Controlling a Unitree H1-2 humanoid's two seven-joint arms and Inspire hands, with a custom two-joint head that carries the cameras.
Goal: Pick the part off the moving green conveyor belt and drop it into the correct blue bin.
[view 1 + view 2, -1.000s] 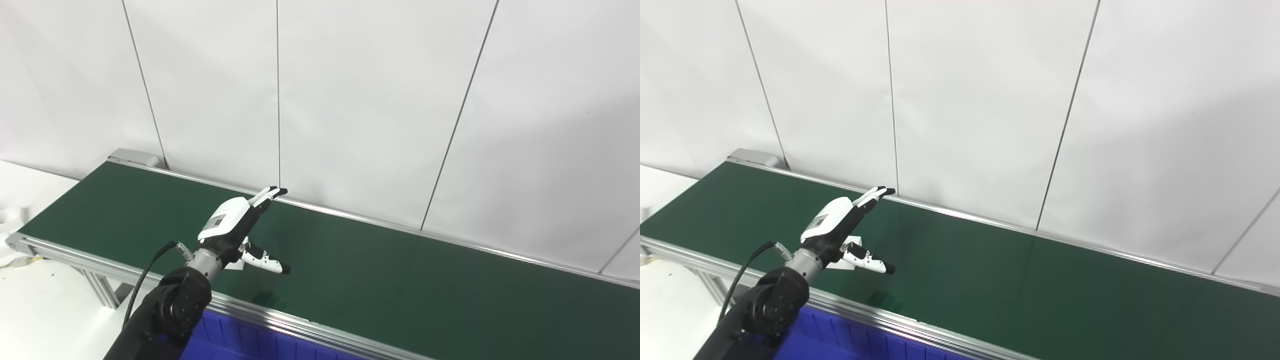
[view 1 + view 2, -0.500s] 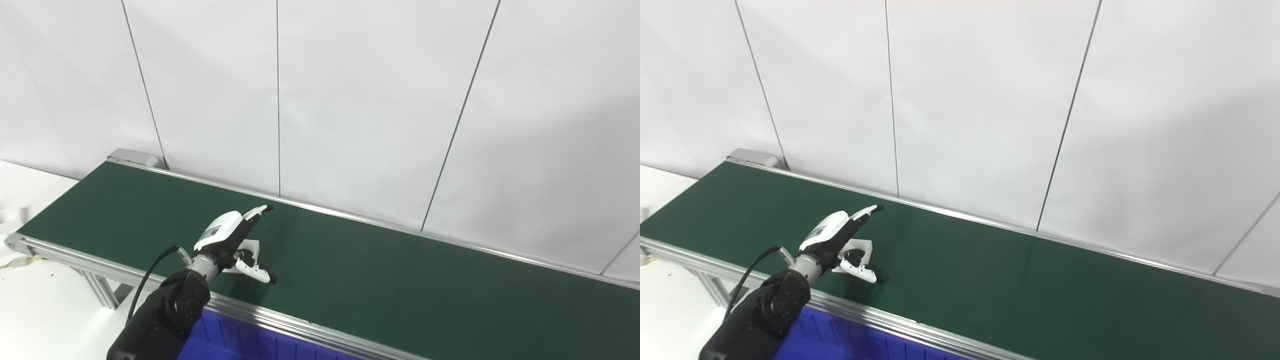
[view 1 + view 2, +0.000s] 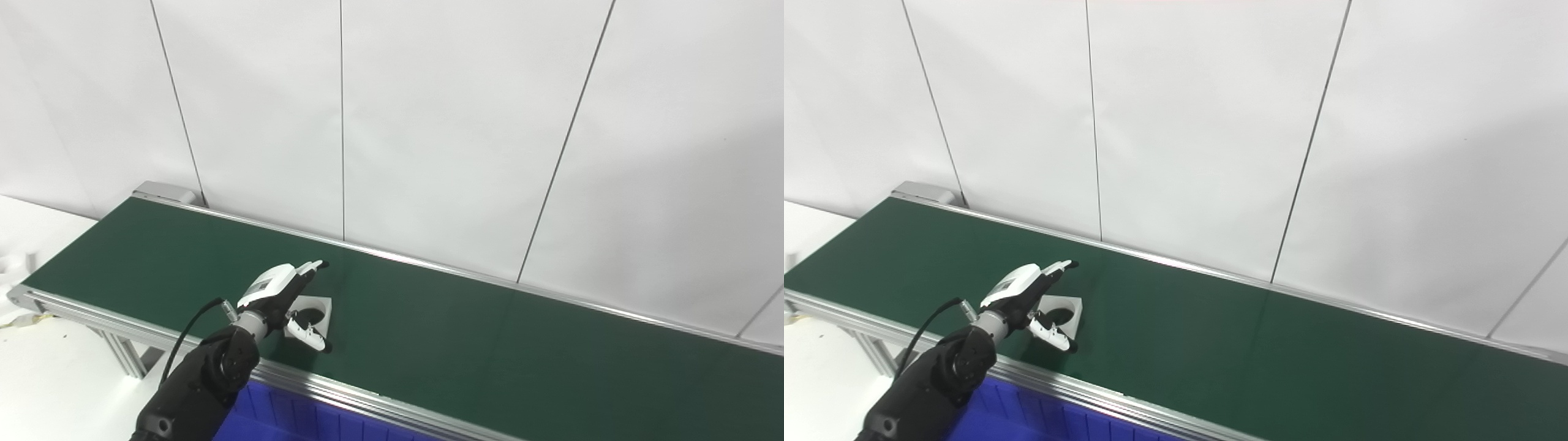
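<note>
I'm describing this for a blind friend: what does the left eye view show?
The robot's left hand, fingers spread, reaches over a flat white square part with a round hole on a long dark green conveyor belt. A blue plastic bin sits below the belt's near rail; white wall panels stand behind.

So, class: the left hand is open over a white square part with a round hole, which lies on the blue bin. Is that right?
Not quite. The white part lies on the green conveyor belt, not on the blue bin, which sits below the belt's near rail. The left eye view shows this. The rest holds: the left hand is open over it, and the part is square with a round hole.
</note>
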